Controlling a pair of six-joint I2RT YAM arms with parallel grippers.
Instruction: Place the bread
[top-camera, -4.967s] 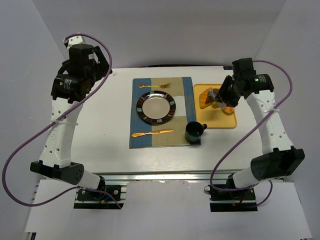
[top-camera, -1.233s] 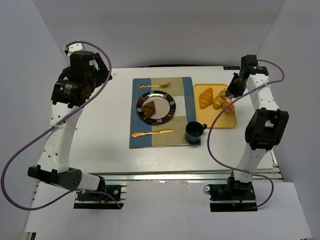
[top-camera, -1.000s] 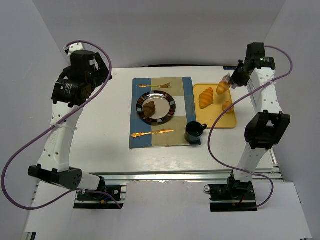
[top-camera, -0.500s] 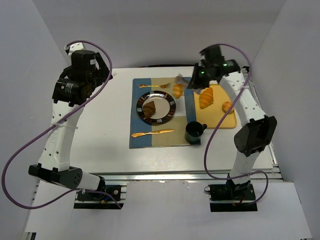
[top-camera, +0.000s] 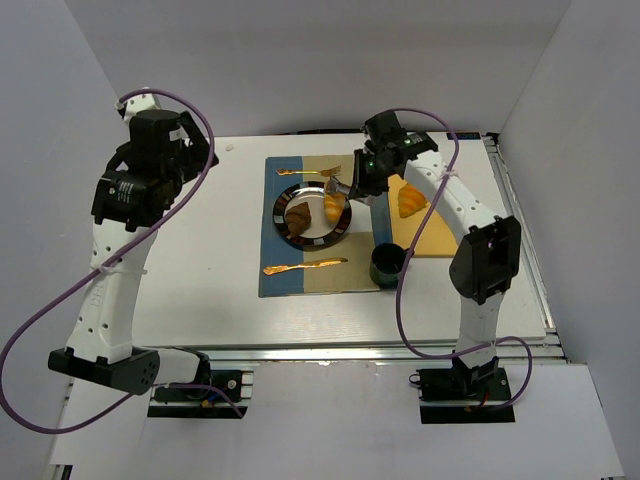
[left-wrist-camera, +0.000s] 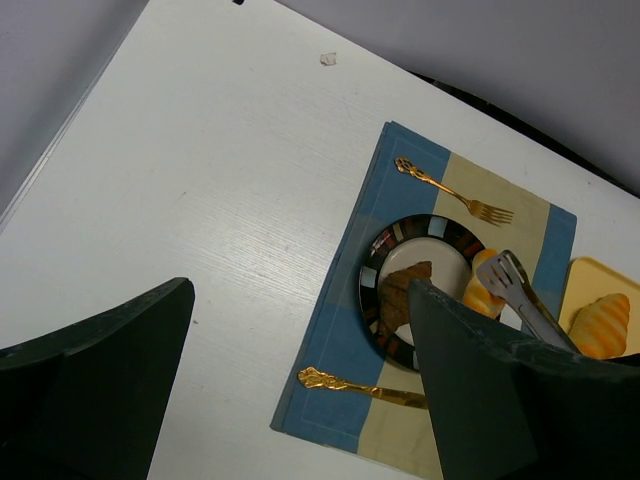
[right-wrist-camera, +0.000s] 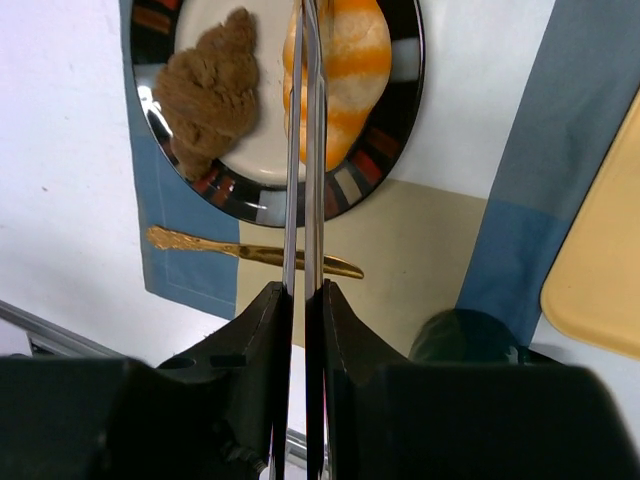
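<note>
Right now your right gripper (top-camera: 337, 192) has its thin fingers nearly together, pinching the golden roll (right-wrist-camera: 350, 60) over the right side of the plate (top-camera: 314, 243), just beside the brown croissant (top-camera: 298, 213) lying on its left half. Your left gripper (left-wrist-camera: 300, 290) hangs high over the table's left side, jaws wide apart. 1 striped croissant (top-camera: 410, 201) sits on the yellow tray (top-camera: 440, 232) at the right.

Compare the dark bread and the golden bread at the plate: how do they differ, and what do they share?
The dark bread is deep brown and rough; the golden bread is pale orange with stripes. The dark bread lies free on the plate; the golden bread is clamped in the right gripper. Both are over the same plate.
</note>
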